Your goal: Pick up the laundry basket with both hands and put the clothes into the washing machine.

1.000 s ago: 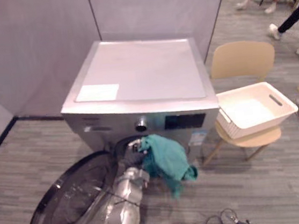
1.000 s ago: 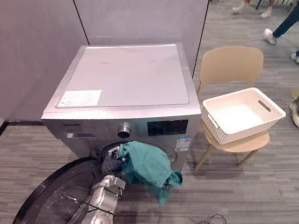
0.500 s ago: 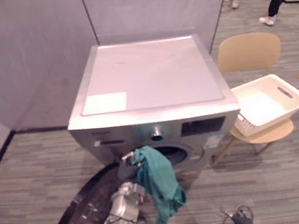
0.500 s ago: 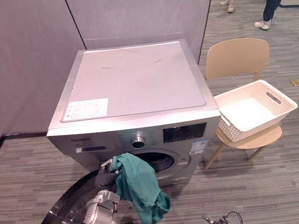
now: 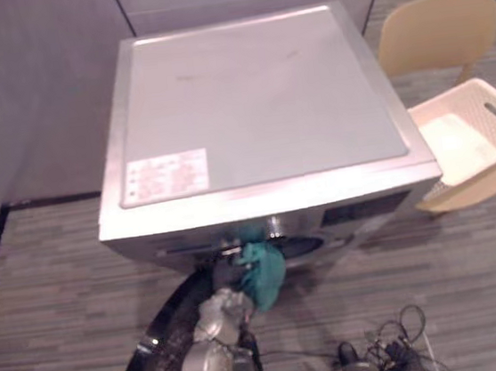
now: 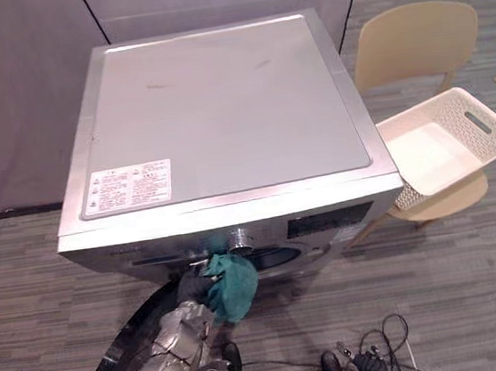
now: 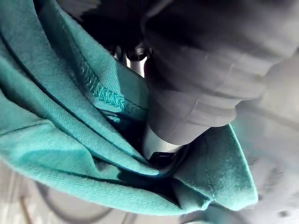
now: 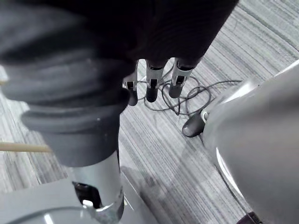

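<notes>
A silver front-loading washing machine [image 5: 257, 104] stands before me, its round door [image 5: 152, 366] swung open low on the left. My left hand [image 6: 192, 288] is at the drum opening just below the control panel, shut on a teal cloth [image 5: 262, 269]. Up close, the teal cloth [image 7: 56, 116] is bunched around my curled left hand [image 7: 156, 142]. The white laundry basket [image 5: 475, 128] rests tilted and empty on a tan chair [image 5: 441, 34] to the machine's right. My right hand [image 8: 152, 84] hangs over the floor with straight fingers, holding nothing.
Grey partition walls close in behind and to the left of the machine. The open door takes up floor at the lower left. A tangle of black cables [image 5: 388, 349] lies on the striped floor in front of the machine.
The camera has moved forward and now looks down over the machine's top. My left hand has carried the teal cloth in to the drum opening, and less of it hangs down.
</notes>
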`<state>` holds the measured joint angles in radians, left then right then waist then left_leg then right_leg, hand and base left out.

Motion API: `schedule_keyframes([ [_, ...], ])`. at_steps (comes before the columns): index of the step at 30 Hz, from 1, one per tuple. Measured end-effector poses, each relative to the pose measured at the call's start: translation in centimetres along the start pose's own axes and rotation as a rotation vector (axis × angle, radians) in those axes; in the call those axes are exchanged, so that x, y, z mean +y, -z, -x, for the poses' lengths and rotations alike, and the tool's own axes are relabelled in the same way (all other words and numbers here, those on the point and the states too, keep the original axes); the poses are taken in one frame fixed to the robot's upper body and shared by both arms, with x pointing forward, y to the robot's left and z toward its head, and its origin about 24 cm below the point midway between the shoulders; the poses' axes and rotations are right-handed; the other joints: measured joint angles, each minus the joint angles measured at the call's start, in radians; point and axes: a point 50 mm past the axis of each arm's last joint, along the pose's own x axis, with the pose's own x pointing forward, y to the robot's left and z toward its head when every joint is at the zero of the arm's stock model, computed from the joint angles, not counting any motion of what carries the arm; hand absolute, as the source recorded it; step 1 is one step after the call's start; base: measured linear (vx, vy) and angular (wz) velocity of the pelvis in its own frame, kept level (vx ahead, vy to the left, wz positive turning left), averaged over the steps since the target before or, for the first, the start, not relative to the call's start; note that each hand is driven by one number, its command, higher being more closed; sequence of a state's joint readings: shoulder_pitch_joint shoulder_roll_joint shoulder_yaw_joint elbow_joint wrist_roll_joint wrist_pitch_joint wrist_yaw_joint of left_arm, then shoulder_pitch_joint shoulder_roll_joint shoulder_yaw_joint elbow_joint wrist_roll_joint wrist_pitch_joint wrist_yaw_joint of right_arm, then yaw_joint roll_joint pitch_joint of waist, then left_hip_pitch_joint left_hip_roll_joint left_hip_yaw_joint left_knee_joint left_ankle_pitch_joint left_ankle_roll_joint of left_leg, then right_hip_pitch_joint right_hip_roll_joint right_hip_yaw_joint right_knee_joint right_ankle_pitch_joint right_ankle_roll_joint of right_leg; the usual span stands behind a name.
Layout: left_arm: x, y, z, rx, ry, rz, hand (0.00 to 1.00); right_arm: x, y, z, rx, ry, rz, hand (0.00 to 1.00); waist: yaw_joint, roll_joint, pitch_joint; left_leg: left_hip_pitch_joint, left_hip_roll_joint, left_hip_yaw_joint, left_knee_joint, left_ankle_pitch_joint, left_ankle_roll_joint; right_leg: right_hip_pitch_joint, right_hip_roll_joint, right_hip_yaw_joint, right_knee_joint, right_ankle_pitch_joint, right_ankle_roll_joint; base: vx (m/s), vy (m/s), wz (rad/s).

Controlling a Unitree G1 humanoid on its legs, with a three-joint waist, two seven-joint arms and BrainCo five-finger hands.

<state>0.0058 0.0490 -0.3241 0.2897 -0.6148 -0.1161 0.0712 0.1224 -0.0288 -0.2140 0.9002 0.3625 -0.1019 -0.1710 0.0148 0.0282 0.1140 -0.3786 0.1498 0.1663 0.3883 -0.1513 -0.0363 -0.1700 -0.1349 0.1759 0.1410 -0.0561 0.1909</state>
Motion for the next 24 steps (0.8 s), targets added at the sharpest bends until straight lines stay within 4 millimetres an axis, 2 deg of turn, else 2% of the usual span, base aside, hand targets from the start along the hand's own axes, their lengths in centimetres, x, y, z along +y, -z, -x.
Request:
schedule_keyframes([
  [2,-1.5,-1.0,-1.7,-0.030,0.019,0.002,1.00,1.8,-2.0,0.1,-0.086,-0.068,0.004,0.00,0.001,-0.007,0.050,-0.053,0.030,0.005,0.066,0.000,0.000,-0.070,0.024,0.002,0.079,-0.002,0.001,-0.17,-0.007,-0.36],
  [4,-2.5,-2.3,-3.0,-0.063,0.034,-0.010,1.00,3.5,-3.7,0.2,-0.156,-0.125,-0.015,0.00,0.000,-0.025,0.097,-0.100,0.047,0.020,0.126,-0.003,0.001,-0.149,0.041,0.004,0.176,-0.030,0.003,-0.21,0.013,-0.38],
  [5,-3.1,-3.4,-4.1,-0.092,0.035,-0.018,1.00,4.6,-5.2,0.5,-0.217,-0.162,-0.040,0.00,0.001,-0.035,0.127,-0.160,0.065,0.031,0.201,-0.041,0.008,-0.234,0.056,0.021,0.282,-0.076,0.008,-0.19,0.017,-0.35],
  [6,-3.4,-3.8,-4.4,-0.103,0.035,-0.019,1.00,4.9,-5.8,0.7,-0.240,-0.174,-0.051,0.00,0.001,-0.035,0.135,-0.184,0.077,0.032,0.229,-0.075,0.009,-0.270,0.065,0.021,0.323,-0.102,0.010,-0.27,0.022,-0.43],
  [8,-3.6,-5.9,-5.9,-0.149,0.002,-0.026,1.00,6.4,-7.4,1.4,-0.311,-0.219,-0.084,0.00,0.000,-0.071,0.184,-0.275,0.098,0.047,0.358,-0.142,0.016,-0.368,0.066,0.028,0.441,-0.223,0.002,-0.31,0.016,-0.51],
  [9,-3.6,-7.2,-6.8,-0.176,-0.030,-0.023,1.00,7.0,-8.3,1.7,-0.346,-0.233,-0.113,0.00,-0.003,-0.082,0.206,-0.330,0.115,0.055,0.423,-0.167,0.018,-0.429,0.073,0.041,0.493,-0.264,-0.002,-0.27,0.007,-0.48],
  [10,-3.6,-7.9,-7.2,-0.190,-0.043,-0.022,1.00,7.2,-8.9,1.8,-0.367,-0.235,-0.131,0.00,-0.009,-0.082,0.220,-0.357,0.122,0.054,0.450,-0.175,0.018,-0.457,0.081,0.048,0.522,-0.270,0.000,-0.26,0.015,-0.38],
  [12,-3.6,-11.0,-8.5,-0.262,-0.094,0.002,1.00,7.6,-10.2,2.4,-0.419,-0.256,-0.181,0.00,-0.029,-0.094,0.250,-0.453,0.151,0.057,0.530,-0.191,0.027,-0.567,0.106,0.072,0.600,-0.285,0.003,-0.22,0.007,-0.33],
  [13,-3.4,-12.0,-8.8,-0.282,-0.111,0.013,1.00,7.6,-10.5,2.5,-0.430,-0.256,-0.191,0.00,-0.032,-0.095,0.257,-0.471,0.158,0.057,0.544,-0.194,0.027,-0.586,0.115,0.078,0.610,-0.284,0.004,-0.15,0.008,-0.43],
  [14,-3.1,-14.3,-9.4,-0.327,-0.138,0.030,1.00,7.7,-10.9,2.7,-0.452,-0.258,-0.211,0.00,-0.043,-0.101,0.271,-0.511,0.175,0.058,0.573,-0.197,0.029,-0.624,0.131,0.088,0.625,-0.278,0.005,-0.10,0.015,-0.37],
  [15,-3.0,-15.5,-9.6,-0.350,-0.150,0.043,1.00,7.7,-11.0,2.8,-0.458,-0.261,-0.224,0.00,-0.051,-0.106,0.273,-0.531,0.184,0.060,0.587,-0.200,0.034,-0.644,0.138,0.093,0.631,-0.275,0.007,-0.10,0.035,-0.60],
  [16,-2.6,-19.7,-10.1,-0.434,-0.187,0.072,1.00,7.6,-11.2,3.2,-0.480,-0.268,-0.253,0.00,-0.064,-0.122,0.288,-0.586,0.210,0.062,0.628,-0.210,0.041,-0.697,0.161,0.108,0.645,-0.264,0.015,-0.08,0.045,-0.52],
  [18,-2.3,-22.1,-10.2,-0.483,-0.203,0.076,1.00,7.6,-11.0,3.3,-0.477,-0.269,-0.263,0.00,-0.069,-0.131,0.294,-0.623,0.233,0.061,0.656,-0.222,0.047,-0.728,0.179,0.113,0.649,-0.256,0.019,-0.04,0.062,-0.50],
  [19,-1.7,-24.8,-9.9,-0.539,-0.219,0.089,1.00,7.7,-10.5,3.4,-0.466,-0.271,-0.271,0.00,-0.084,-0.139,0.299,-0.665,0.257,0.058,0.687,-0.230,0.055,-0.761,0.195,0.119,0.651,-0.243,0.028,0.00,0.071,-0.42],
  [22,-1.5,-28.1,-9.4,-0.601,-0.223,0.132,1.00,7.8,-10.3,3.5,-0.468,-0.280,-0.279,0.00,-0.088,-0.143,0.329,-0.704,0.275,0.060,0.729,-0.251,0.071,-0.790,0.210,0.130,0.652,-0.237,0.038,0.03,0.098,-0.33],
  [24,-1.6,-29.2,-9.2,-0.618,-0.218,0.155,1.00,8.2,-10.1,3.6,-0.465,-0.294,-0.294,0.00,-0.083,-0.143,0.329,-0.726,0.292,0.063,0.747,-0.267,0.076,-0.802,0.221,0.134,0.638,-0.231,0.048,0.03,0.107,-0.26],
])
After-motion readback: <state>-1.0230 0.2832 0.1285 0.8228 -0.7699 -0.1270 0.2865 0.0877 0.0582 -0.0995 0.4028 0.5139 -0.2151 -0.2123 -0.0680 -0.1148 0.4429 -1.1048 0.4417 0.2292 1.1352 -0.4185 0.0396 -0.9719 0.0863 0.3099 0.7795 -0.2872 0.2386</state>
